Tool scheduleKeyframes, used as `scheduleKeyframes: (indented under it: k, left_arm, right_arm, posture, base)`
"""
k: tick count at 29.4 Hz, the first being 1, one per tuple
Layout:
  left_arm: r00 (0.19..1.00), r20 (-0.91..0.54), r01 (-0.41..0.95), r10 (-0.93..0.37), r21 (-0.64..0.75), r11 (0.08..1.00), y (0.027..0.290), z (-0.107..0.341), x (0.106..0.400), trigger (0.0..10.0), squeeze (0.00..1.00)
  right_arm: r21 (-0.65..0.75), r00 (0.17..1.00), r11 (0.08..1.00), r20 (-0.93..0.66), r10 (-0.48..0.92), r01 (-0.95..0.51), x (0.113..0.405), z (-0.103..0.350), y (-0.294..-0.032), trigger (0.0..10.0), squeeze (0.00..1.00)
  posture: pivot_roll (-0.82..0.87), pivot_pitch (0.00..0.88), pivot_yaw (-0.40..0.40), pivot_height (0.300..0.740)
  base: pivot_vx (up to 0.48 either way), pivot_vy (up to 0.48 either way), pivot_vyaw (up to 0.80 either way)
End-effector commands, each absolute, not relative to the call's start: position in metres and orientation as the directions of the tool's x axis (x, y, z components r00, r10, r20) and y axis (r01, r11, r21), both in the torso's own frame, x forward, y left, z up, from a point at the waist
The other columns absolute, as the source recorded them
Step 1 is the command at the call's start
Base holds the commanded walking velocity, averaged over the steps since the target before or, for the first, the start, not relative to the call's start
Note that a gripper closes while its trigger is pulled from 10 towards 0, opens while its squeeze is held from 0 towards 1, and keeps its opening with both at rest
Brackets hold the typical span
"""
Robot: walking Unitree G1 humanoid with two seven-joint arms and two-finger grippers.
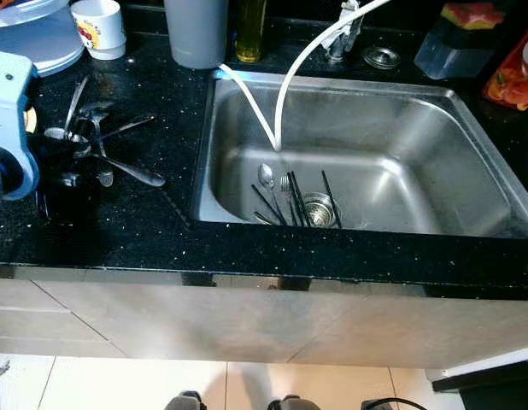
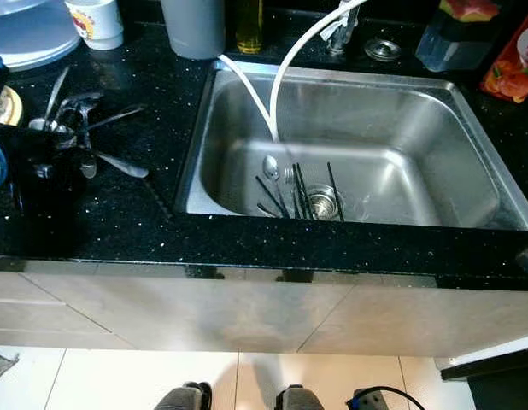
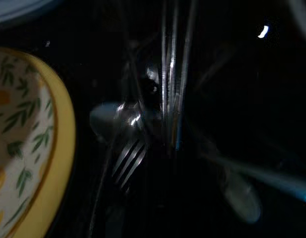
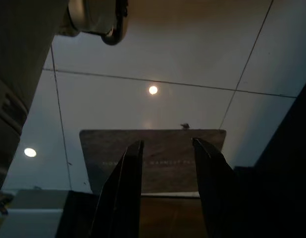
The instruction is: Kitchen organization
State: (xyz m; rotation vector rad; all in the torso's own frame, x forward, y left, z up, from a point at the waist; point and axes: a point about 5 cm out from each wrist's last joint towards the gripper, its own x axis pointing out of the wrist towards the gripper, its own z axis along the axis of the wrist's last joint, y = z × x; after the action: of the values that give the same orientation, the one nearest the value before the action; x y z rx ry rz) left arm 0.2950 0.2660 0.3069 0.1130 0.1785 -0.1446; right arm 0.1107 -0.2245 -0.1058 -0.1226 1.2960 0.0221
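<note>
Here, the black speckled stone counter [image 1: 144, 231] carries everything, and the rectangular stainless-steel sink [image 1: 392, 120] set into it serves as the landmark; a white curved hose [image 1: 285, 85] arcs from the tap fittings behind the sink down into the basin. Inside the sink, beside the round metal drain strainer [image 1: 318, 209], lie a steel spoon [image 1: 266, 176], a fork and several thin black chopsticks [image 1: 291, 201], fanned against the near wall. Behind the sink's left corner stand a tall grey plastic cup [image 1: 196, 32] and a yellow bottle [image 1: 250, 30]; further left of these sits a white mug with a red and yellow printed label [image 1: 98, 27], its writing too small to read, next to a pale blue round lid [image 1: 38, 38]. Behind the sink's right corner are a translucent box with a sponge on top [image 1: 456, 43] and an orange patterned packet [image 1: 513, 73]; no lettering on it is legible. Left of the sink, steel spoons and forks [image 1: 97, 149] stand in a black holder on the counter; the left gripper [image 1: 55, 184] is down among them, yet whether its fingers are spread or closed I cannot tell in the dark; its wrist view shows fork tines [image 3: 129, 158] beside a yellow-rimmed leaf-patterned plate [image 3: 29, 148]. The right gripper [image 4: 167, 188] hangs over pale floor tiles, fingers parted and holding nothing.
</note>
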Motion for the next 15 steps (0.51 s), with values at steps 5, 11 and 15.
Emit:
scheduleKeyframes:
  k: [5, 11, 15]
  left_arm:
    - [0.957, -0.084, 0.279, -0.279, -0.011, 0.96, 0.245, 0.316, 0.297, 10.0, 0.0]
    - [0.94, -0.046, 0.331, -0.339, -0.13, 0.935, 0.241, 0.319, 0.296, 10.0, 0.0]
    - [0.941, -0.059, 0.32, -0.334, -0.17, 0.932, 0.242, 0.317, 0.296, 10.0, 0.0]
  right_arm:
    - [-0.078, 0.24, 0.993, -0.969, -0.055, -0.089, 0.102, -0.108, -0.226, 10.0, 0.0]
    - [-0.078, 0.234, 0.993, -0.971, -0.054, -0.091, 0.101, -0.108, -0.227, 10.0, 0.0]
    - [-0.077, 0.233, 0.993, -0.971, -0.054, -0.091, 0.1, -0.108, -0.227, 10.0, 0.0]
  posture:
    - [0.11, 0.168, -0.072, 0.74]
    - [0.11, 0.169, -0.074, 0.74]
    - [0.11, 0.169, -0.075, 0.74]
  base:
    - [0.0, 0.0, 0.0]
    - [0.0, 0.0, 0.0]
    - [0.0, 0.0, 0.0]
